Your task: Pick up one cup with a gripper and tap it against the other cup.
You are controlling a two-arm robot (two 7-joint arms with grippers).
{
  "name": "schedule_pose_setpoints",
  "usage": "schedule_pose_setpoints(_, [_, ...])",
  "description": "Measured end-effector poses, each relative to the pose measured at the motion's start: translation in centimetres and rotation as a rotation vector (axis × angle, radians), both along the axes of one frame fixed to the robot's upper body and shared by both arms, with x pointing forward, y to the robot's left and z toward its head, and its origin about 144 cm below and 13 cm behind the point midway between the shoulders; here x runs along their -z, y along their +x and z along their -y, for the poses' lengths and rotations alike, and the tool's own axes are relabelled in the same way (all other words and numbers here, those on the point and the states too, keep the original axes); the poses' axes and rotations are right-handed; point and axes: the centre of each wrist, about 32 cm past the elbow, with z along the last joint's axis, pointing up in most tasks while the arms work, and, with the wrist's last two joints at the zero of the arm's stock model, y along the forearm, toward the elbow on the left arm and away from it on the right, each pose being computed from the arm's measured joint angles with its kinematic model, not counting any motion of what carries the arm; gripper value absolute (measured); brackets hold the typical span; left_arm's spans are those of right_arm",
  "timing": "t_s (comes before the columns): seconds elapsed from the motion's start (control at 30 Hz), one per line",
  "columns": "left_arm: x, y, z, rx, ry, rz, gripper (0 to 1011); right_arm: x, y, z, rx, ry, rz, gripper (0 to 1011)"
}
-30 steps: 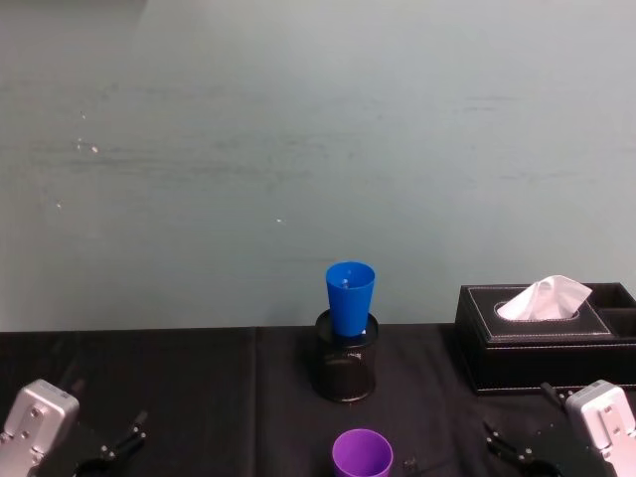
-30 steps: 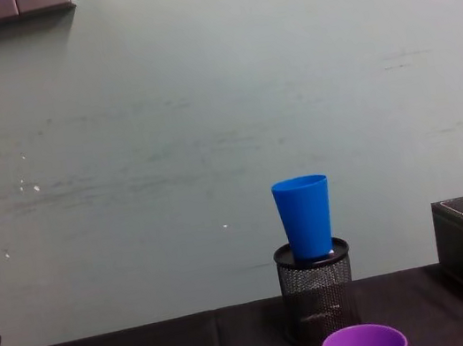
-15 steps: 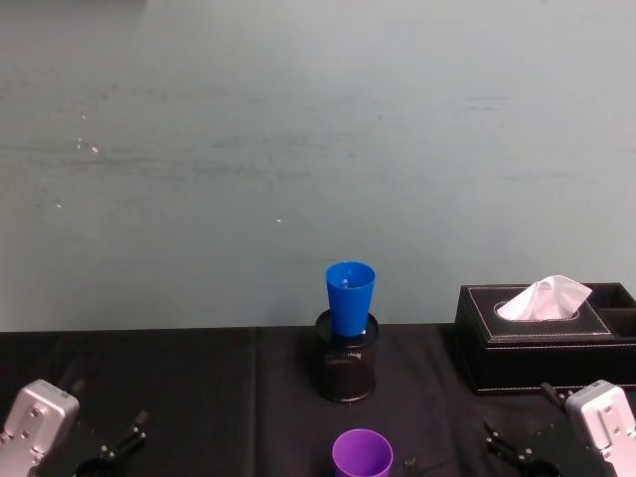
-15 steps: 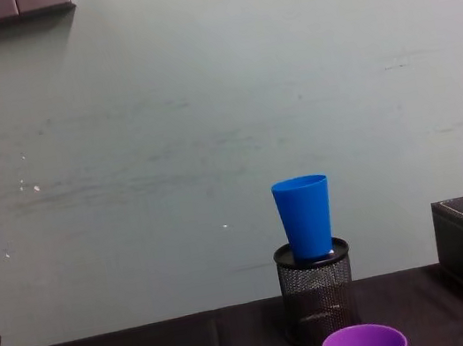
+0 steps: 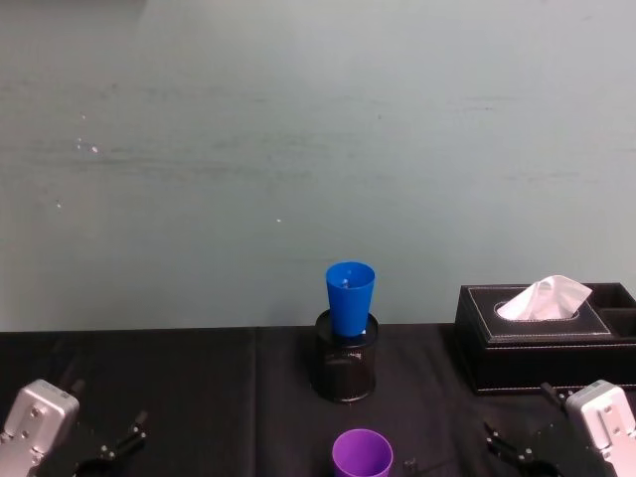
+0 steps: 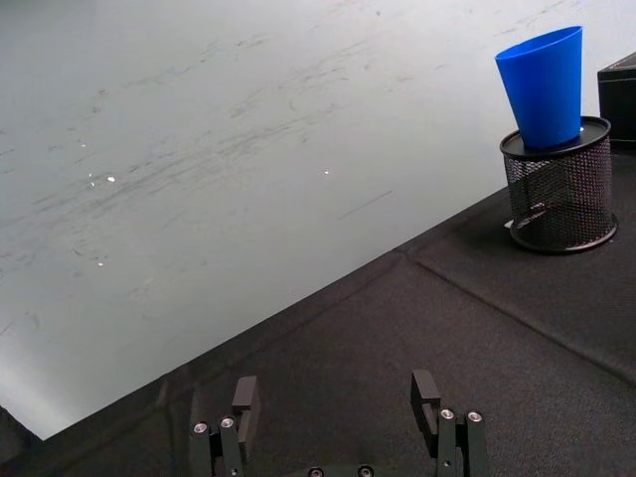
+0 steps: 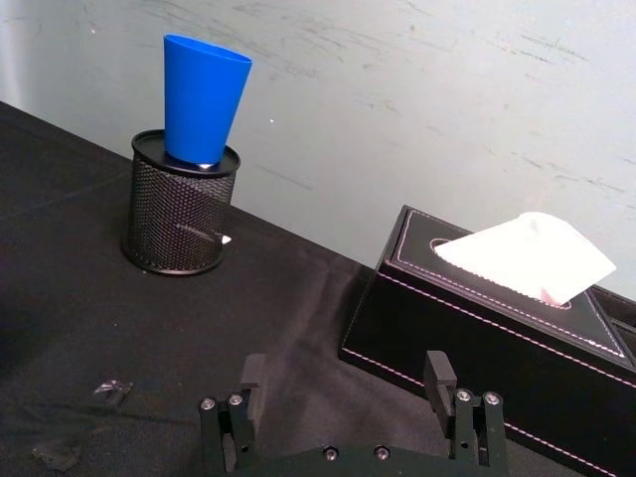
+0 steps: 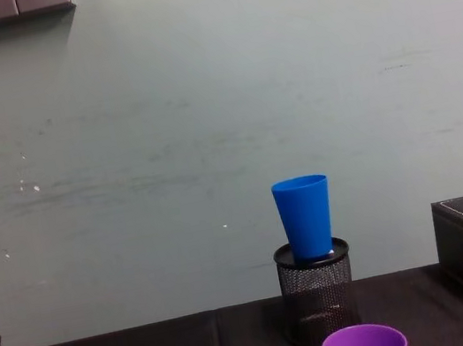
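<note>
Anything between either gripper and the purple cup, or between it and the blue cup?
Nothing visible. The purple cup stands on the cloth between the open left gripper and open right gripper, which sit low at either side. The blue cup sits raised on the mesh holder just behind it, open space between.

Nothing legible: no text, brand, number or sign to read. Plain and unprinted at centre frame: blue cup (image 5: 350, 298) and black mesh pen holder (image 5: 345, 373). Same at bottom centre for purple cup (image 5: 362, 455), and at right edge for black tissue box (image 5: 527, 360).
</note>
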Motion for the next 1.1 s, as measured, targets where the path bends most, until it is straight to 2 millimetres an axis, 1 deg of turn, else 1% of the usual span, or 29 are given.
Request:
schedule_pose_setpoints(0.43, [0.0,0.0,0.0,0.000,0.000,0.000,1000,0.0,0.0,0.1,-0.002,0.005,0.005,1003])
schedule_pose_setpoints(0.53, [0.0,0.0,0.0,0.000,0.000,0.000,1000,-0.3,-0.2,0.2,-0.018,0.020,0.023,1003])
schedule_pose_setpoints(0.93, [0.0,0.0,0.0,0.000,0.000,0.000,1000,-1.5,-1.4,0.8,-0.070,0.076,0.042,1003])
schedule_pose_setpoints(1.1, [0.0,0.0,0.0,0.000,0.000,0.000,1000,-1.9,-2.1,1.2,-0.151,0.108,0.018,1003])
